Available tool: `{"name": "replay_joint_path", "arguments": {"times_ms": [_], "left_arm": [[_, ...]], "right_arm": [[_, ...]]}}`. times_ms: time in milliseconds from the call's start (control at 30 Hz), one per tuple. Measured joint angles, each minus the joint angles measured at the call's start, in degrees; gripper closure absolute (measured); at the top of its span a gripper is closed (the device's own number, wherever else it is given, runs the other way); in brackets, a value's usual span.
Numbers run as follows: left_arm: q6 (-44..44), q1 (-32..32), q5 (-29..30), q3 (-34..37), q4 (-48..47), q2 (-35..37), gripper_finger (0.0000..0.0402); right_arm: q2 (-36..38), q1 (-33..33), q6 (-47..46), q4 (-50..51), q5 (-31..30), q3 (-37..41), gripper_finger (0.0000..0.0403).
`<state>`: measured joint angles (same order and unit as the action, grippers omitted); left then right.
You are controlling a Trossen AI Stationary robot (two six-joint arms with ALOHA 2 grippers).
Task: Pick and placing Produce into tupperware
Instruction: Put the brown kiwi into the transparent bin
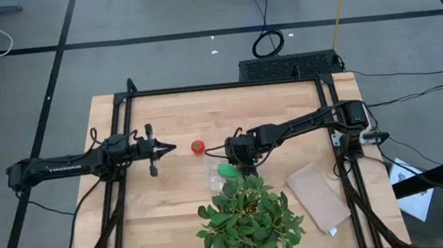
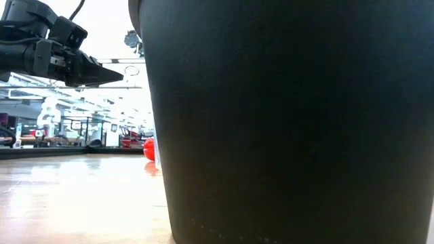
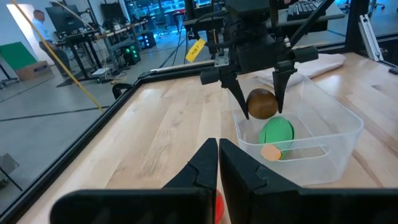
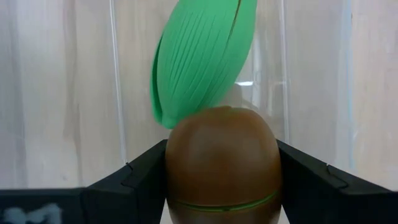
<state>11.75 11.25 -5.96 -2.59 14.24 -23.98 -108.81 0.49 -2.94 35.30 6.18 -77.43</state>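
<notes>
Left wrist view shows the right hand [image 3: 261,112] hanging over the clear tupperware [image 3: 336,140], its two fingers clamped on the brown kiwi-like ball [image 3: 262,103] just above the bright green oblong piece [image 3: 276,132] that already lies inside. From above, the tupperware [image 1: 213,174] sits mid-tabletop [image 1: 172,202] beside the leafy plant [image 1: 249,219], with the red tomato [image 1: 198,147] alone on the wood between the two arms. Well apart from it, the left hand [image 1: 173,149] is raised with its fingers pressed together and empty, and a flat tan sheet [image 1: 318,198] lies near the right arm's base.
</notes>
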Motion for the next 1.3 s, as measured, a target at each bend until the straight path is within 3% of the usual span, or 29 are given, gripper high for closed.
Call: {"name": "replay_joint_path", "arguments": {"times_ms": [1033,1300], "left_arm": [[-0.22,0.00,0.00,0.00,0.07,0.00,0.0380],[-0.31,0.00,0.00,0.00,0.07,0.00,0.0380]], "right_arm": [[-0.42,0.02,3.42,0.72,1.14,-0.07,0.0169],[-0.42,0.03,4.15,0.69,1.16,-0.07,0.0152]]}}
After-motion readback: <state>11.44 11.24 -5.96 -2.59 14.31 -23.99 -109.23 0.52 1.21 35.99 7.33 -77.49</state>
